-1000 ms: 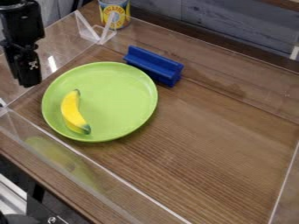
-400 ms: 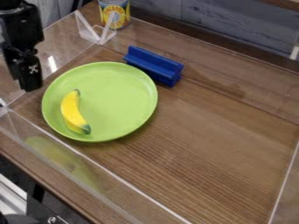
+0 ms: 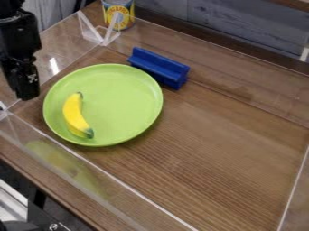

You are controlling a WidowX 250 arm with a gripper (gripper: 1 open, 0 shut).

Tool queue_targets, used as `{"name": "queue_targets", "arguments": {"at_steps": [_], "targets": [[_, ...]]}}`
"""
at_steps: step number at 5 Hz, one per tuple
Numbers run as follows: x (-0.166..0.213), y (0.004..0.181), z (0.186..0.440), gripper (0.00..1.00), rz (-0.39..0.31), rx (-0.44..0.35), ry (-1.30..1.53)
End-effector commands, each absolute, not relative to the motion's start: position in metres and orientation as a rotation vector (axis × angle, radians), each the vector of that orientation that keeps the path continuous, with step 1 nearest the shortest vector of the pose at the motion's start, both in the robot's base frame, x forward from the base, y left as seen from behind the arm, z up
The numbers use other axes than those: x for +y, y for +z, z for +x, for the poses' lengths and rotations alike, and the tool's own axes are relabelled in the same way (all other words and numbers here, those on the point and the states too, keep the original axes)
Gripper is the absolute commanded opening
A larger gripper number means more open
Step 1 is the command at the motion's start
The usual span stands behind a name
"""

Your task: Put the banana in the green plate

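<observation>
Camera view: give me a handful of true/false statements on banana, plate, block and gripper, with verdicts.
1. The banana lies inside the green plate. True.
2. The gripper is holding the banana. False: it holds nothing and hangs left of the plate.
3. The blue block sits on the plate. False: it rests on the table just beyond the plate's rim.
4. The banana is on the plate's left half. True.
5. A yellow can stands at the far edge. True.
</observation>
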State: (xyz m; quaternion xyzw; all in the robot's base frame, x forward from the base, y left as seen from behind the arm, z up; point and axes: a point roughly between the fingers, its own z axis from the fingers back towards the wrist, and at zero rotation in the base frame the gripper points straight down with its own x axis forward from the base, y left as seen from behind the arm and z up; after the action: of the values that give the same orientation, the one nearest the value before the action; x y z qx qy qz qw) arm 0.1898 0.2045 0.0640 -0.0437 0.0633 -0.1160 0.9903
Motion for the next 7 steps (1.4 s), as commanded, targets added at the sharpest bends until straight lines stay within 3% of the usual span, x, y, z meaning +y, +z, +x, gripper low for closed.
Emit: {"name": "queue_targets", "arguments": {"at_steps": [1, 2, 4, 5, 6, 7], "targets": [[0.206, 0.085, 0.205, 0.00, -0.048, 0.100, -0.234], [0.201, 0.080, 0.204, 1.00, -0.056, 0.112, -0.217], [0.189, 0.075, 0.203, 1.00, -0.066, 0.140, -0.161], [0.185, 0.075, 0.203, 0.00, -0.069, 0.151, -0.120], [0.185, 0.078, 0.198, 1.00, -0.073, 0.161, -0.155], [0.186, 0.082, 0.194, 1.00, -0.080, 0.167, -0.190]]}}
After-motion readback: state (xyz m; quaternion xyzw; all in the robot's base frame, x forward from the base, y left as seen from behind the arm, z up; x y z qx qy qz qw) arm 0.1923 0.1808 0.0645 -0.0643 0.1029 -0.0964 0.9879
